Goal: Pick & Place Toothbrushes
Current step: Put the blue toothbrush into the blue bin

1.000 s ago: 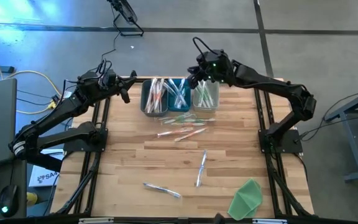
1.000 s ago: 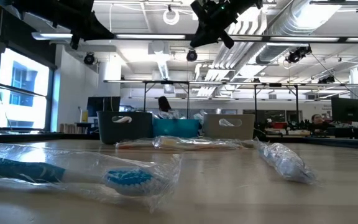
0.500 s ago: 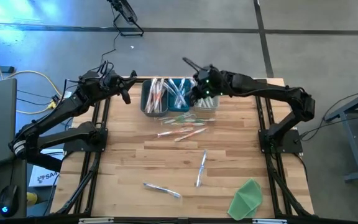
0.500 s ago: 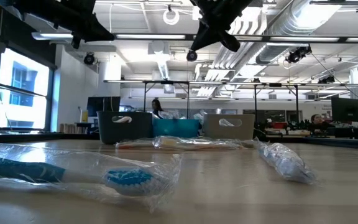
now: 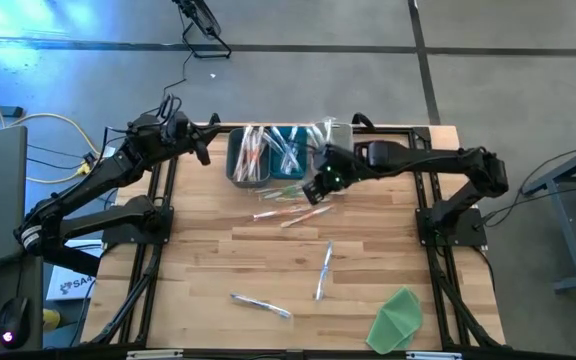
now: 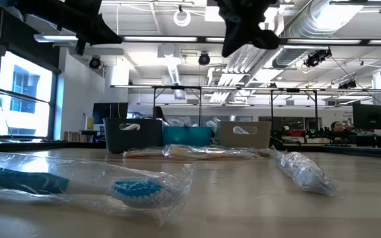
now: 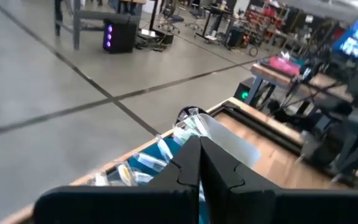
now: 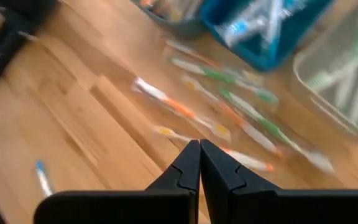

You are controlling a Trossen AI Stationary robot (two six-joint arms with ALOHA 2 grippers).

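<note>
Wooden table (image 5: 218,260), high view, listed from the lower edge of the frame upward.

- Green cloth-like sheet (image 5: 396,318): lower right of the table, crumpled.
- Wrapped toothbrush (image 5: 261,305): lower centre, lying flat. In the low view a blue-bristled wrapped toothbrush (image 6: 134,190) fills the lower left foreground.
- Wrapped toothbrush: centre, just right of the middle, lying flat.
- Loose cluster of pink, orange and green toothbrushes (image 5: 290,209): above centre, on the boards just below the bins.
- Right gripper (image 5: 315,190): above centre, over the right end of that cluster, fingers pressed together, nothing between them in its wrist view (image 8: 199,163).
- Dark grey bin (image 5: 246,156): upper centre, holding pink and orange toothbrushes.
- Teal bin (image 5: 288,153): beside the grey one, holding blue toothbrushes.
- Clear bin (image 5: 334,135): rightmost of the row, partly under the right arm, holding green toothbrushes.
- Left gripper (image 5: 201,150): upper left, off the left side of the grey bin, fingers together, empty (image 7: 199,163).
</note>
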